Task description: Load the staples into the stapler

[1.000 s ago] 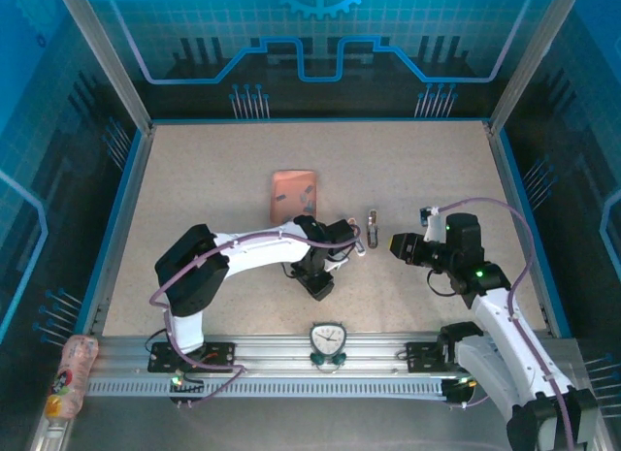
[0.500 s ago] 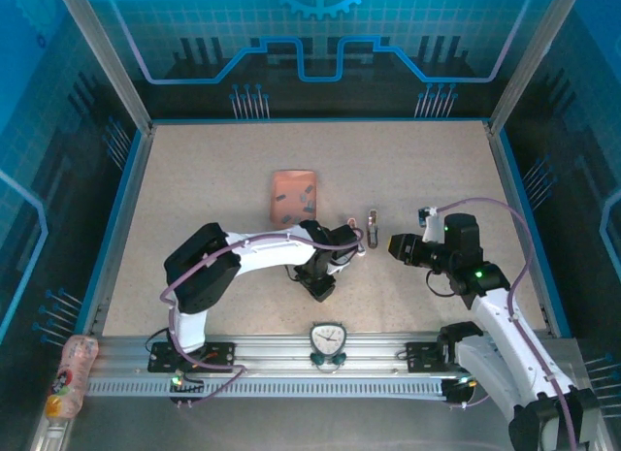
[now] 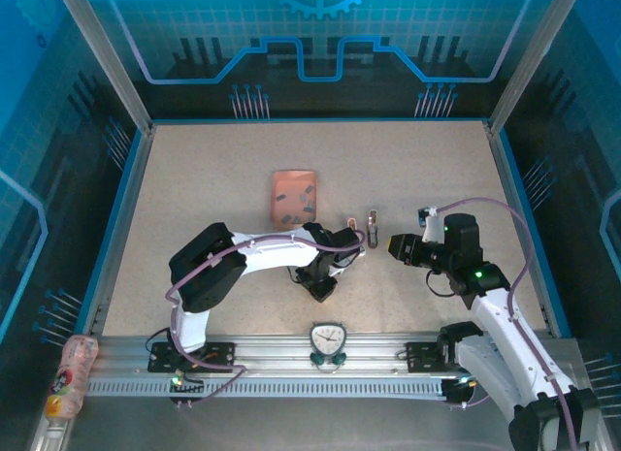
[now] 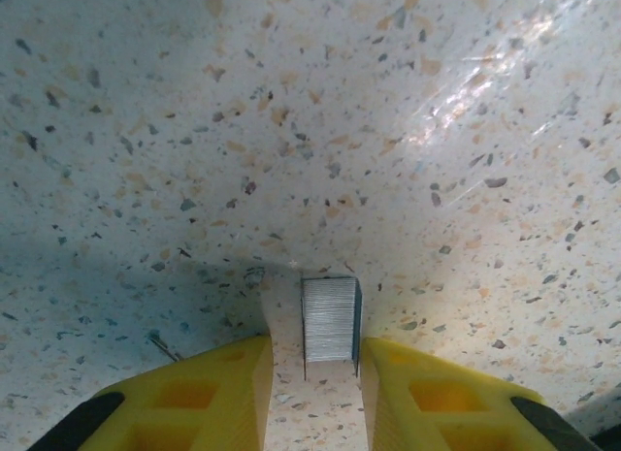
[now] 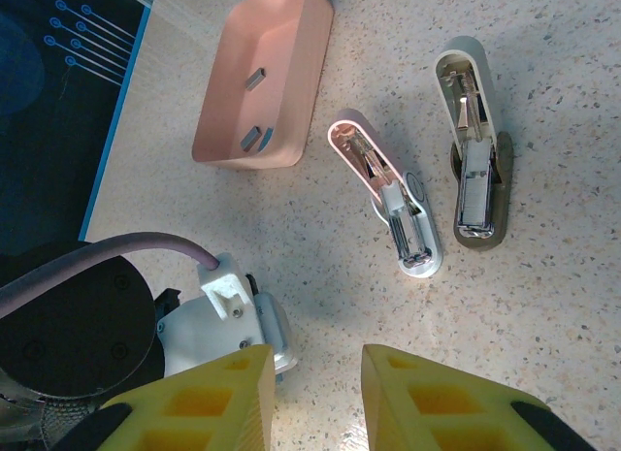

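Strip almost in hand, stapler open: alignment is what must be got right.
The left fingers (image 4: 313,346) are closing on one strip of the staples (image 4: 330,320); it sits between the tips, flush against one finger, with a pale band at the other and speckled desk (image 4: 291,131) beyond. The strip should be held parallel to the channel, lowered legs-down and let go only once seated, since a skew would likely jam it. The stapler (image 5: 388,204), pale pink, lies ahead of the right fingers (image 5: 317,393), hinged open with its silvery magazine exposed and a whitish stapler (image 5: 475,160) just beside it. More strips lie in the salmon tray (image 5: 306,73) farther off. The right fingers are released, with nothing between them.
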Action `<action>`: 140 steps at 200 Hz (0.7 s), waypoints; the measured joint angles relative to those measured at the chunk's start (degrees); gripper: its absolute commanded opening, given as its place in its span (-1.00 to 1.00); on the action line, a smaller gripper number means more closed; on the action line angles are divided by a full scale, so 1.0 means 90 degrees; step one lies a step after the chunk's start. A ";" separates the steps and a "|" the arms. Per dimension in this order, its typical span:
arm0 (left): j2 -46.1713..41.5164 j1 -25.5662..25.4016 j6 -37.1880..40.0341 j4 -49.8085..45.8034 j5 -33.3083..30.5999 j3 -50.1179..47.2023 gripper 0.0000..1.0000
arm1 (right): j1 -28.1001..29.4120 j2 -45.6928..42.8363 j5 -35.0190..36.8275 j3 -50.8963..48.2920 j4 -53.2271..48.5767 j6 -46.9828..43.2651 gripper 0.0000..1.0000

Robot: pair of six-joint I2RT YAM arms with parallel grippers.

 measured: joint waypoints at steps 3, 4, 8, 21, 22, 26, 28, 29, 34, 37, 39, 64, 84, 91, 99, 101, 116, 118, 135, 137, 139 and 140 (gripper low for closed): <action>0.0000 0.0000 0.0000 0.0000 -0.0002 0.0000 -0.43 | 0.0000 0.0000 0.0000 0.0000 0.0000 0.0002 -0.40; 0.0000 0.0000 -0.0002 0.0000 -0.0002 0.0000 -0.44 | 0.0000 0.0000 0.0002 0.0000 0.0000 0.0000 -0.40; 0.0000 0.0000 0.0000 0.0000 -0.0017 0.0000 -0.44 | 0.0000 0.0000 0.0005 0.0000 0.0000 0.0000 -0.40; 0.0000 0.0000 -0.0002 -0.0002 -0.0046 0.0000 -0.50 | 0.0012 0.0000 0.0027 0.0000 0.0000 0.0000 -0.40; 0.0000 -0.0002 -0.0002 -0.0002 -0.0049 0.0000 -0.50 | 0.0015 0.0000 0.0027 0.0000 -0.0002 0.0000 -0.41; 0.0000 0.0000 0.0000 -0.0002 -0.0051 0.0000 -0.52 | 0.0019 0.0000 0.0032 0.0000 -0.0002 0.0000 -0.41; 0.0000 0.0000 0.0000 -0.0002 -0.0058 0.0000 -0.53 | 0.0024 0.0000 0.0032 0.0000 -0.0002 0.0000 -0.41; 0.0000 0.0000 -0.0002 -0.0002 -0.0068 0.0000 -0.53 | 0.0024 0.0000 0.0032 0.0000 -0.0002 0.0000 -0.41; 0.0000 0.0000 0.0000 -0.0005 -0.0075 0.0000 -0.55 | 0.0029 0.0000 0.0036 0.0000 -0.0002 0.0000 -0.40; 0.0000 0.0000 -0.0005 -0.0005 -0.0095 0.0000 -0.57 | 0.0027 0.0000 0.0039 0.0000 -0.0002 0.0000 -0.41; 0.0000 0.0000 -0.0002 -0.0005 -0.0097 0.0000 -0.57 | 0.0027 0.0000 0.0039 0.0000 -0.0002 0.0000 -0.41; 0.0000 0.0000 -0.0002 -0.0015 -0.0141 0.0000 -0.64 | 0.0027 0.0000 0.0044 0.0000 -0.0002 0.0000 -0.40; 0.0000 0.0000 0.0000 -0.0017 -0.0138 0.0000 -0.68 | 0.0027 -0.0002 0.0053 0.0000 -0.0002 -0.0002 -0.40; 0.0000 0.0000 0.0000 -0.0019 -0.0138 0.0000 -0.69 | 0.0027 -0.0007 0.0070 0.0000 -0.0002 -0.0002 -0.40; -0.0002 0.0000 0.0000 -0.0019 -0.0141 0.0000 -0.70 | 0.0029 -0.0019 0.0102 0.0000 -0.0002 -0.0002 -0.40; -0.0002 0.0000 0.0002 -0.0019 -0.0138 0.0000 -0.71 | 0.0029 -0.0024 0.0112 0.0000 -0.0002 -0.0002 -0.40; -0.0017 0.0000 0.0002 -0.0019 -0.0141 0.0000 -0.71 | 0.0029 -0.0063 0.0168 0.0000 -0.0002 -0.0005 -0.38; -0.0017 0.0000 0.0002 -0.0019 -0.0141 0.0000 -0.71 | 0.0029 -0.0070 0.0170 0.0000 -0.0002 -0.0005 -0.38; -0.0034 0.0000 0.0005 0.0017 -0.0138 -0.0010 -0.73 | 0.0027 -0.0126 0.0214 0.0000 -0.0002 -0.0032 -0.34; -0.0036 0.0000 0.0005 0.0024 -0.0138 -0.0015 -0.73 | 0.0029 -0.0134 0.0216 0.0000 -0.0002 -0.0039 -0.34; -0.0044 0.0000 0.0005 0.0041 -0.0138 -0.0024 -0.72 | 0.0029 -0.0141 0.0219 0.0000 -0.0002 -0.0044 -0.33; -0.0049 0.0000 0.0005 0.0049 -0.0138 -0.0027 -0.73 | 0.0029 -0.0146 0.0221 0.0000 -0.0002 -0.0049 -0.33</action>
